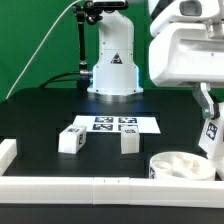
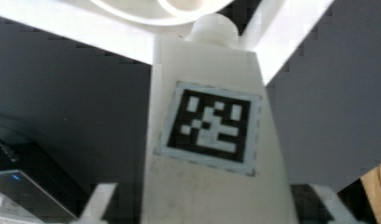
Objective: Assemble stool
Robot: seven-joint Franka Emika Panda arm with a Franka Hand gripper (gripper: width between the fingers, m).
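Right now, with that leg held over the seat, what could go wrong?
The leg in the gripper has its tip near the seat's rim; if it misses a hole, it may jam or shove the seat. Two more legs stand beside the marker board; a wide swing back could knock them.

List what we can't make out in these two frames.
- Exterior view: round white plastic seat, right side overlapped by the held white blocky tagged leg; holes too small to count.
- Exterior view: tags on the two loose white legs too small to read.
- Wrist view: held leg's tip blurred against the seat; contact unclear.
- Wrist view: gripper mostly cut off by the frame edge.
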